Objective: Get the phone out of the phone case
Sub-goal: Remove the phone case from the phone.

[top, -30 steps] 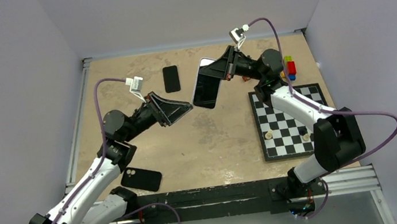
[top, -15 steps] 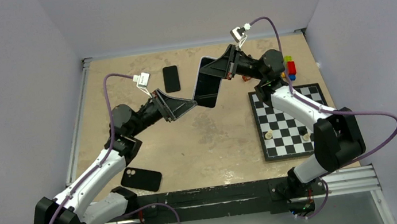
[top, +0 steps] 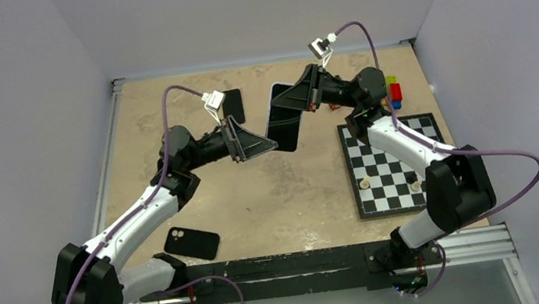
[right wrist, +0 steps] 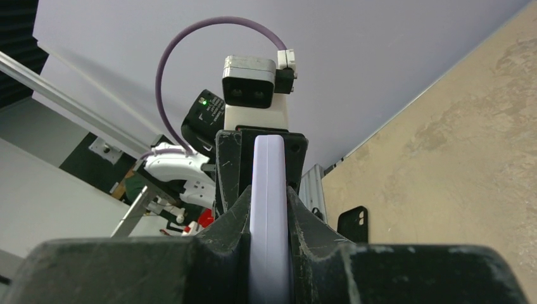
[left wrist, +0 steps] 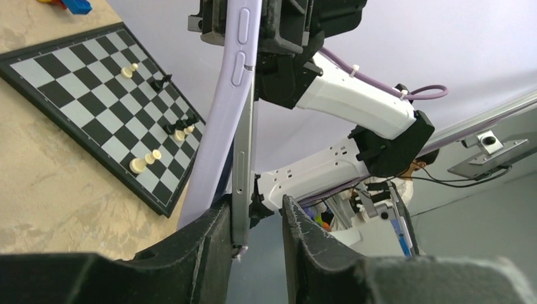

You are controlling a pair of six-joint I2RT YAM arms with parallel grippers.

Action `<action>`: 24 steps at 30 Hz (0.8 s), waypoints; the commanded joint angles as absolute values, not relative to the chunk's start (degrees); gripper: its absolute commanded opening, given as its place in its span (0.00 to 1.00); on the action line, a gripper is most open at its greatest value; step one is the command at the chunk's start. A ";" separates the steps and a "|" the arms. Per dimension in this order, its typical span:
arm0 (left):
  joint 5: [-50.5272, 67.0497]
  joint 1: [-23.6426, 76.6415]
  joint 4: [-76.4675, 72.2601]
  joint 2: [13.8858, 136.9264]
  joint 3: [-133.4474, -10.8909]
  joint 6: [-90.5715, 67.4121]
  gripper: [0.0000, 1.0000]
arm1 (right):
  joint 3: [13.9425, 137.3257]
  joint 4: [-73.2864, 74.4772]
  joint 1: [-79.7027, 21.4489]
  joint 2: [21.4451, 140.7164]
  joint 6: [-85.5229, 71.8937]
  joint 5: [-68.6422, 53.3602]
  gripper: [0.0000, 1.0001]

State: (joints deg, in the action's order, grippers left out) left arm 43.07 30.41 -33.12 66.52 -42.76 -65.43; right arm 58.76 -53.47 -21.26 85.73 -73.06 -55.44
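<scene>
Tan bench (top: 296, 196): right gripper (top: 284, 104) is clamping phone case (left wrist: 218, 114) aloft at 12 o'clock as anchor; left gripper (left wrist: 256, 228) jaws, apart, straddling phone (left wrist: 242, 158).

From my remote desk, the left arm (top: 134, 223) and the right arm (top: 404, 144) show white shells between bulky black joints, each trailed by a looping purple cable (top: 165, 103). A small pale-grey camera box (top: 213, 100) with two dark lenses caps each wrist, and a green light (right wrist: 203, 101) glows beside the left one. My left claw (left wrist: 256, 209) and right claw (right wrist: 269, 190) are matte black, their fingers (left wrist: 202, 253) rough-textured and scuffed pale along the edges.
</scene>
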 commanded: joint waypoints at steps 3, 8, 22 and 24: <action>44.59 30.90 -37.49 67.63 -46.91 -67.02 0.31 | 60.35 -50.75 -23.27 81.81 -67.20 -57.88 0.00; 40.38 32.24 -38.15 67.70 -46.65 -66.93 0.30 | 60.03 -53.09 -24.70 81.95 -69.32 -55.25 0.00; 31.64 32.83 -31.68 63.44 -45.73 -63.92 0.00 | 60.67 -39.64 -25.97 80.59 -60.14 -53.94 0.44; 29.07 32.26 -28.35 61.33 -45.73 -62.99 0.00 | 59.33 -33.93 -24.58 78.63 -56.94 -52.15 0.67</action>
State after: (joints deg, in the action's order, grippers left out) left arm 37.74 32.97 -29.10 66.00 -43.57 -64.27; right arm 58.92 -43.70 -24.08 82.96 -66.32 -53.06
